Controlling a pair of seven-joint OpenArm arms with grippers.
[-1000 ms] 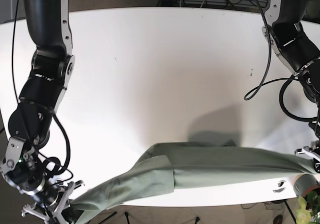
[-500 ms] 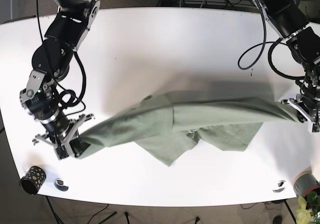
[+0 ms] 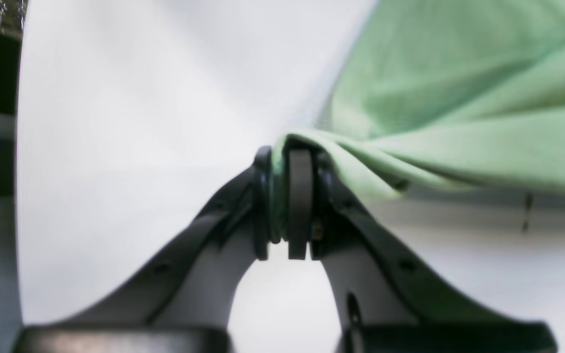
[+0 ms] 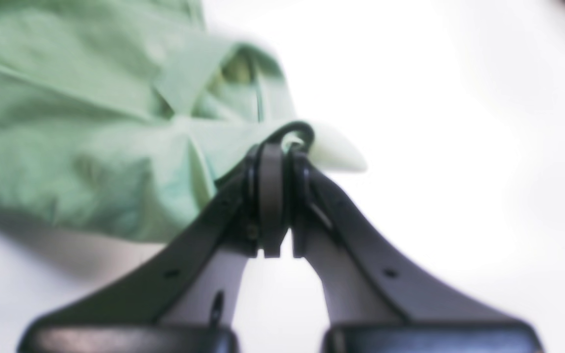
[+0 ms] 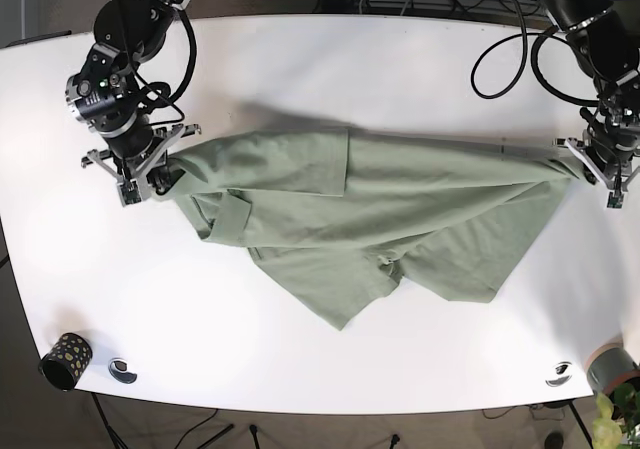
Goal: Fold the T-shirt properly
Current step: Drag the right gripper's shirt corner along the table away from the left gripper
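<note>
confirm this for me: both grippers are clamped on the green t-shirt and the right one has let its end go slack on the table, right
Not quite. The right gripper has not let go: its fingers are shut on the green T-shirt, as the right wrist view shows. The left gripper is clamped on the other end, and the base view shows the cloth stretched between them over the table.

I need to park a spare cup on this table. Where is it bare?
Bare: the far strip of table beyond the T-shirt, and the near edge between the patterned cup and the grey pot. Crowded: the middle band, shirt stretched between right tool and left tool.
</note>
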